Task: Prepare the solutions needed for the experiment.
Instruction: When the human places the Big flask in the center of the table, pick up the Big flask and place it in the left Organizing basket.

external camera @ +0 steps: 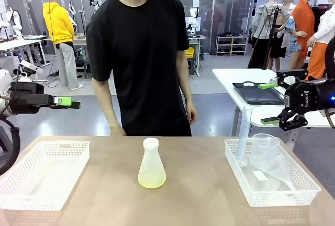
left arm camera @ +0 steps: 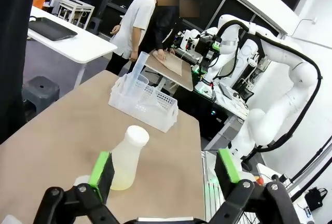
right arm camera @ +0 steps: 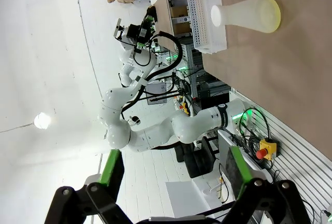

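The solutions [external camera: 152,180] are a shallow pale yellow-green layer in the bottom of a frosted conical flask [external camera: 151,158] that stands upright at the middle of the table. My left gripper [external camera: 65,101] hovers open, high above the table's left side, well away from the flask. The left wrist view shows its gripper [left arm camera: 164,169] open and empty, with the flask [left arm camera: 128,156] and its liquid [left arm camera: 121,182] beyond the left finger. High at the right, my right gripper [external camera: 271,103] is also open and empty. Its wrist view [right arm camera: 174,169] shows the flask [right arm camera: 244,14] far off.
An empty white basket [external camera: 31,187] lies at the table's left. A white basket [external camera: 293,189] at the right holds a tall clear cylinder [external camera: 243,134] and a clear beaker [external camera: 267,150]. A person [external camera: 141,58] stands at the far edge, arms down.
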You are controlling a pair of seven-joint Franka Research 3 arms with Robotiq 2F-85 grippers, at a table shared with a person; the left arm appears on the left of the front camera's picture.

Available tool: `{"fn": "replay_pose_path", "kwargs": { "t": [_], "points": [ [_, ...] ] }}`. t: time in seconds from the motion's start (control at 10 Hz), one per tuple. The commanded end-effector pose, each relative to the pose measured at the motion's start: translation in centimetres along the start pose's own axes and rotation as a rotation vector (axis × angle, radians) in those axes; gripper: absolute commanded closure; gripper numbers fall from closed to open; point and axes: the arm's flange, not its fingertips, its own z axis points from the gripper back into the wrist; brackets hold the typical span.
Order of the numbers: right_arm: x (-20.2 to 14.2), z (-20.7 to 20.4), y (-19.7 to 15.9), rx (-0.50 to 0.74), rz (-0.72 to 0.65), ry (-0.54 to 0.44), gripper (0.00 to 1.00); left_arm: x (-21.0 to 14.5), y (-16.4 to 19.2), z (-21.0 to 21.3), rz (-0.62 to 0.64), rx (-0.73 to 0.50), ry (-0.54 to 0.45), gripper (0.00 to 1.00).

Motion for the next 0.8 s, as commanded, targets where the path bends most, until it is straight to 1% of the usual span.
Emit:
{"fn": "replay_pose_path", "kwargs": {
  "t": [0.0, 0.1, 0.2, 0.3, 0.4, 0.5, 0.6, 0.7],
  "points": [
    [-0.1, -0.1, 0.1, -0.005, 0.006, -0.008, 0.00, 0.2, -0.4, 0.1, -0.034, 0.001, 0.000, 0.00],
    [-0.1, -0.1, 0.1, -0.005, 0.006, -0.008, 0.00, 0.2, -0.4, 0.1, -0.034, 0.001, 0.000, 0.00],
    [-0.1, -0.1, 0.1, -0.005, 0.006, -0.008, 0.00, 0.1, -0.1, 0.0, -0.007, 0.001, 0.000, 0.00],
    [-0.1, -0.1, 0.1, -0.005, 0.006, -0.008, 0.00, 0.1, 3.4, -0.8, -0.379, 0.071, -0.012, 0.00],
    [-0.1, -0.1, 0.1, -0.005, 0.006, -0.008, 0.00, -0.2, 5.6, -0.3, -0.645, -0.112, -0.051, 0.00],
    [-0.1, -0.1, 0.1, -0.005, 0.006, -0.008, 0.00, -0.4, 6.5, -0.2, -0.722, -0.137, -0.083, 0.00],
    [-0.1, -0.1, 0.1, -0.005, 0.006, -0.008, 0.00, -0.5, 7.4, -0.4, -0.790, -0.123, -0.172, 0.00],
    [-0.1, -0.1, 0.1, -0.005, 0.006, -0.008, 0.00, -0.8, 8.2, -0.8, -0.779, -0.134, -0.189, 0.00]
  ]
}}
